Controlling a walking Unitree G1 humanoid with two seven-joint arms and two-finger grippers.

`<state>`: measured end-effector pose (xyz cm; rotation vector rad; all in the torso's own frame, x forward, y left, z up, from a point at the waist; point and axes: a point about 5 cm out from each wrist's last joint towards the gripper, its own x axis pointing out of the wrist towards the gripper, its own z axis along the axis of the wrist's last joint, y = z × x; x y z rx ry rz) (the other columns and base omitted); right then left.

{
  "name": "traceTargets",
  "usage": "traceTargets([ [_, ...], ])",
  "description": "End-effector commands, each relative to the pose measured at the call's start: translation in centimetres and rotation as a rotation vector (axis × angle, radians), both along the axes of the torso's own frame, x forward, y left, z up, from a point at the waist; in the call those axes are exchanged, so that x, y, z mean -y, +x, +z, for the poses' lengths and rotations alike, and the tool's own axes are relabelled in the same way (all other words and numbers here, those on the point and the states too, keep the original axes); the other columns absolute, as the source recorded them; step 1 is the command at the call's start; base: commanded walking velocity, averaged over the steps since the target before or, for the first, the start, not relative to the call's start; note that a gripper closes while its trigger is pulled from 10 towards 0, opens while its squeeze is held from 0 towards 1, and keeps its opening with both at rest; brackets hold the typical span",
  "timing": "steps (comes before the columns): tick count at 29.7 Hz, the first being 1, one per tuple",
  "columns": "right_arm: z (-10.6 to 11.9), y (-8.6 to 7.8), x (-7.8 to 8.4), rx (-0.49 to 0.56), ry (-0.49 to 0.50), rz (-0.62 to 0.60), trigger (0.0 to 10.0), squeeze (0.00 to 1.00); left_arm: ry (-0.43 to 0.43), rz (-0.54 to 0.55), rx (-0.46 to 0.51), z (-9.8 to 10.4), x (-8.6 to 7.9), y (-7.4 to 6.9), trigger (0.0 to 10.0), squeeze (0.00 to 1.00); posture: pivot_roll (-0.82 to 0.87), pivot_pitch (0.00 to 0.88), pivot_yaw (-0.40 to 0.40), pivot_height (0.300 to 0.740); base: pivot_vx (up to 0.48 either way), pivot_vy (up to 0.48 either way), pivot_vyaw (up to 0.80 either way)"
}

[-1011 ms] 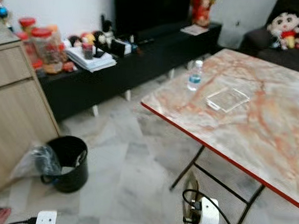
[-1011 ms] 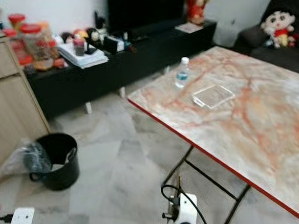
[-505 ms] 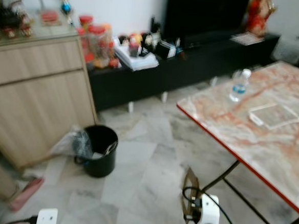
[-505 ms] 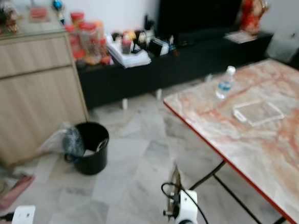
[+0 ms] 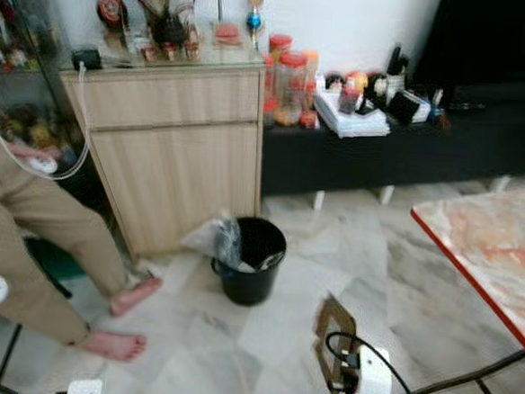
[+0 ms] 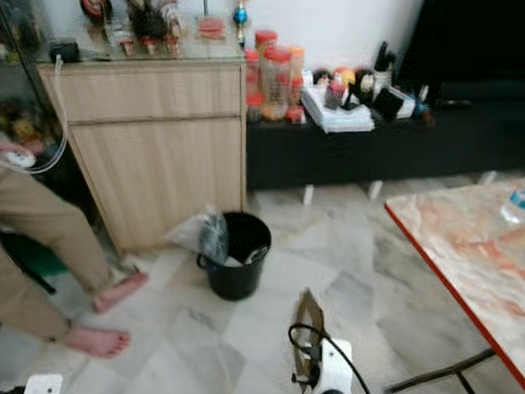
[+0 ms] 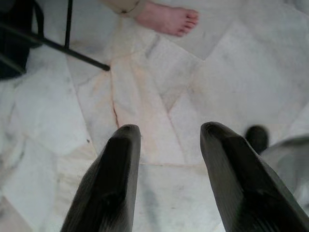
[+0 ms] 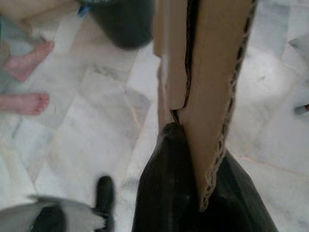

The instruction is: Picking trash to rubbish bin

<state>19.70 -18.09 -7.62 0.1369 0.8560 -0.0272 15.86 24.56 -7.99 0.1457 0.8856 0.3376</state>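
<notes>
Cardboard scrap [image 8: 212, 82] pinched in right gripper [image 8: 193, 159], black bin [image 5: 251, 261] ahead; left gripper [image 7: 166, 145] spread.

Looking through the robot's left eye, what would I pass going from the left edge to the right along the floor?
A seated person's bare foot → black round rubbish bin → brown cardboard piece in the right gripper → red-edged marble-patterned table.
</notes>
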Motion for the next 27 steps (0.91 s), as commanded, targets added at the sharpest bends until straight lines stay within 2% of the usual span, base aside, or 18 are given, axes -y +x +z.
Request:
traceTargets([
  [1,0.18,0.41,-0.42,0.011,0.008,0.000,10.0,0.00,0.000,0.007,-0.004,-0.02,-0.16,-0.14,10.0,0.00,0.01,0.000,0.004,0.740,0.000,0.000,0.80],
  [18,0.05,0.32,-0.96,0.001,0.030,-0.007,10.0,0.00,0.002,0.002,-0.017,-0.06,-0.32,-0.27,10.0,0.00,0.02,0.000,0.007,0.740,0.000,0.000,0.00],
  [27,-0.04,0.18,-1.16,-0.003,0.032,-0.003,10.0,0.00,0.005,-0.006,-0.017,0.01,-0.43,-0.17,10.0,0.00,0.03,0.000,0.015,0.740,0.247,0.000,0.00],
])
